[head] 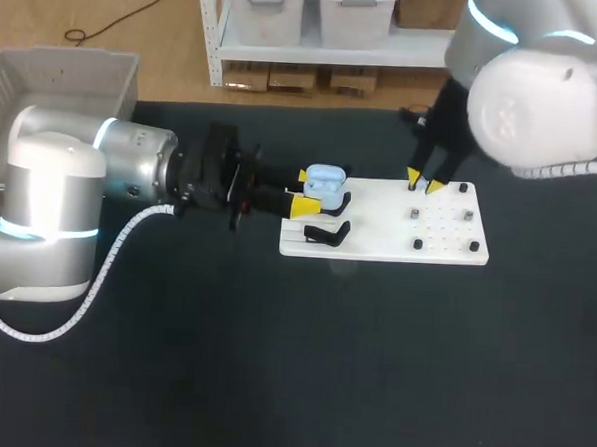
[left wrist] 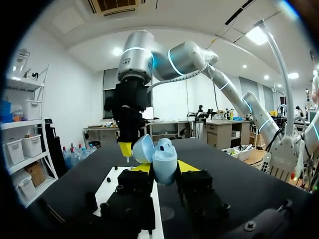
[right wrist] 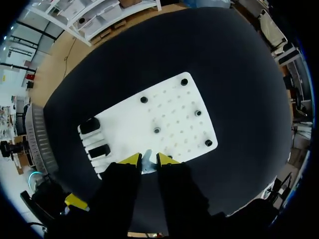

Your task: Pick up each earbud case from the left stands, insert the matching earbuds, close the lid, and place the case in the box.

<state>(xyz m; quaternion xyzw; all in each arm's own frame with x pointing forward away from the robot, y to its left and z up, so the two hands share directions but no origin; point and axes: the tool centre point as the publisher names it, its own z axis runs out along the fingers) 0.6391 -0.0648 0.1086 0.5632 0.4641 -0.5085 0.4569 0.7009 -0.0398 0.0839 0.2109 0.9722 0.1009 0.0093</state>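
The left claw (left wrist: 164, 167) holds the open blue case (left wrist: 164, 153) over the white board's (head: 378, 243) edge. The right claw (right wrist: 148, 160) is pinched narrow on a small pale bit, likely 1 earbud (right wrist: 147, 164). Next, it must lift that and set it gently into the case.

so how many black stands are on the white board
2, both at the white board's left end: the far stand beside the blue case in the left hand, the near stand empty by the front edge. None seems hidden.
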